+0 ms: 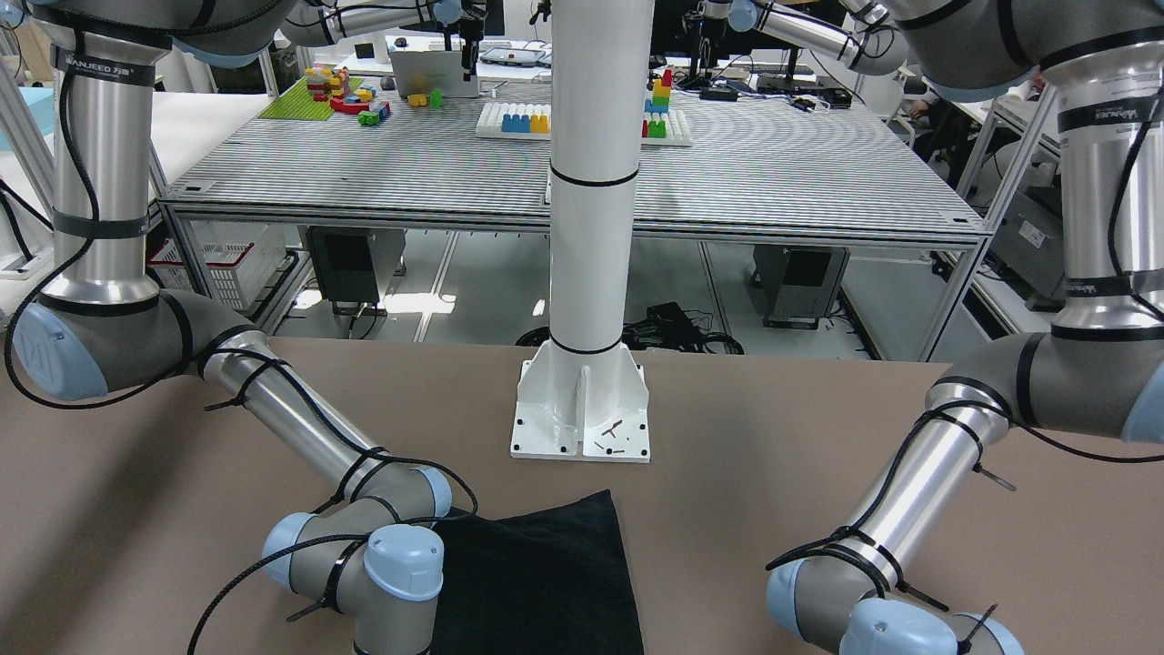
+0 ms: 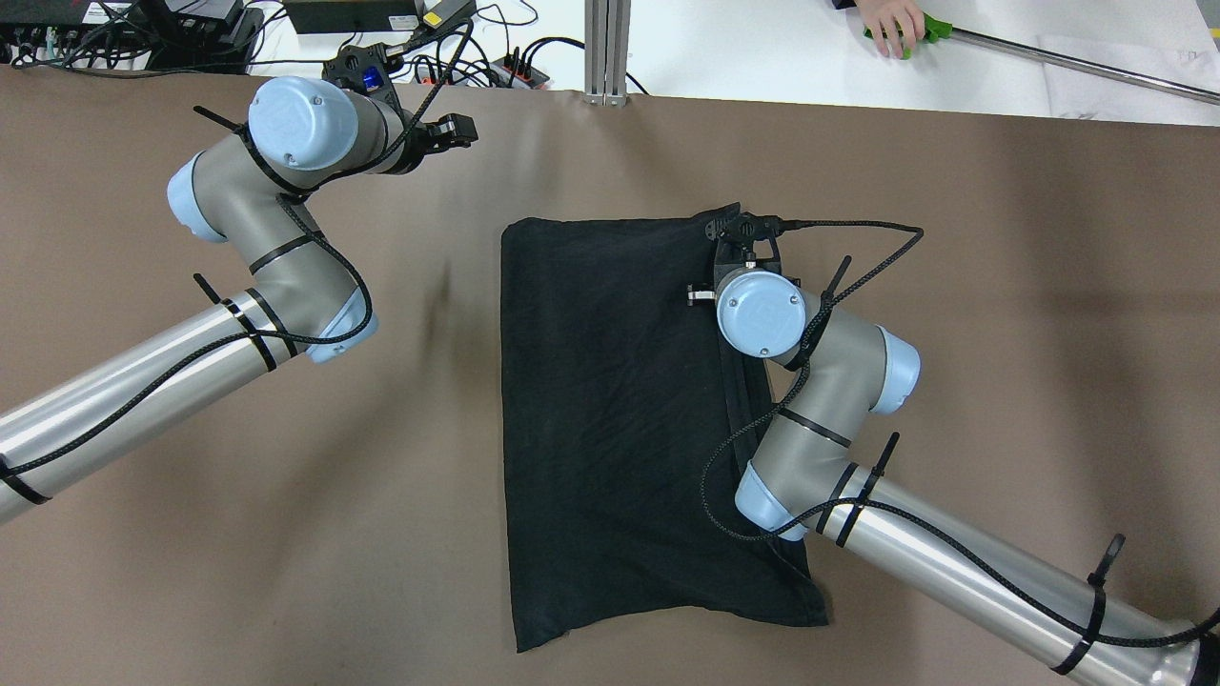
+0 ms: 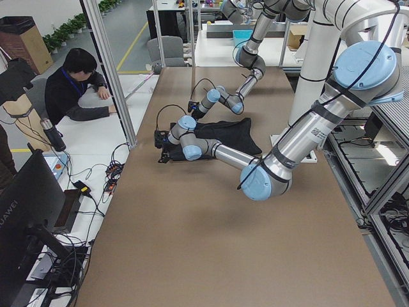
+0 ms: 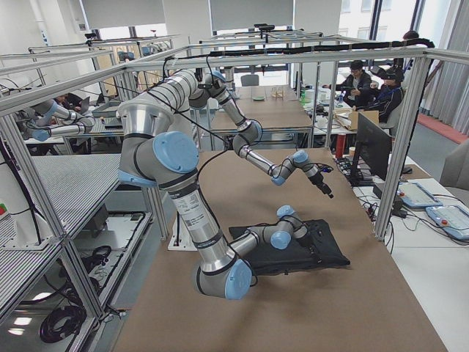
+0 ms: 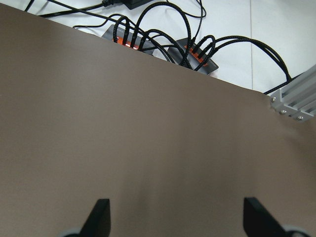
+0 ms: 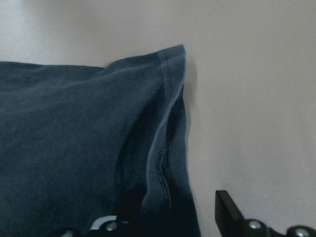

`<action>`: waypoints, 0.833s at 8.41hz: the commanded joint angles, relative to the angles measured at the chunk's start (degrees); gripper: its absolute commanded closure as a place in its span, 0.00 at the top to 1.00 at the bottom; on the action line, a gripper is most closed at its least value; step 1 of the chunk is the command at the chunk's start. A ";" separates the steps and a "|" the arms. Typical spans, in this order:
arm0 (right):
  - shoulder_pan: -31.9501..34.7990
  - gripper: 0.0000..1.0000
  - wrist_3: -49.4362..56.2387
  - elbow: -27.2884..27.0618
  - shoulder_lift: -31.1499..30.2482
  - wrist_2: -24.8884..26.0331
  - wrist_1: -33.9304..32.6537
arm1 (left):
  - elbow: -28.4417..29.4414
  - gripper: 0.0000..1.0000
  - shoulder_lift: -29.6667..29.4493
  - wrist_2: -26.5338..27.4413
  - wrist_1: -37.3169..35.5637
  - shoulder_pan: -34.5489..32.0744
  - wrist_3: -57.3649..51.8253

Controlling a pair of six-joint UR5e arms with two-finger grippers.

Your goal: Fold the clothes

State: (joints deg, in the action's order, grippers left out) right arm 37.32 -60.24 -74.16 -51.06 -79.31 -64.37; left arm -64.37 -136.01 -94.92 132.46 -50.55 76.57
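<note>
While my left fingers (image 5: 101, 213) gape empty, well away, my right fingers (image 6: 225, 211) stand parted, straddling a corner of the black cloth (image 2: 610, 410).

Matt black cloth garment (image 2: 610, 419) lies on a smooth matt brown table (image 2: 1001, 286).

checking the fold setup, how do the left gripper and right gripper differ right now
Position: the left gripper hangs over bare table near its far edge, well clear of the black garment. The right gripper sits at the garment's far right corner.
Contents: nothing lies between the left gripper's fingers, while the garment's hemmed edge runs between the right gripper's.
Shared: both look open, and neither is clamped on the cloth.
</note>
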 commanded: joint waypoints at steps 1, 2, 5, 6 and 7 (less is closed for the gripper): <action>3.62 0.32 8.52 0.33 -0.18 -0.66 0.30 | 0.03 0.95 -0.13 0.00 -0.01 0.01 -0.02; 4.33 0.33 10.22 0.42 -1.92 -0.84 0.65 | 0.03 0.95 -0.22 0.00 -0.01 0.01 0.07; 5.56 0.37 10.24 -2.37 -4.85 -9.57 5.05 | 0.03 0.95 -0.57 0.09 -0.01 -0.07 -0.02; 5.92 0.52 9.02 -5.53 -3.71 -13.63 2.70 | 0.03 0.95 -0.65 0.09 -0.01 0.01 0.07; 5.66 0.77 4.92 -6.34 -1.61 -13.67 -1.33 | 0.03 0.95 -0.66 0.09 -0.01 0.01 0.07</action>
State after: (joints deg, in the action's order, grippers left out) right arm 42.76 -50.72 -77.45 -55.20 -89.12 -60.85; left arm -64.34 -136.60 -94.84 132.45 -50.56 76.61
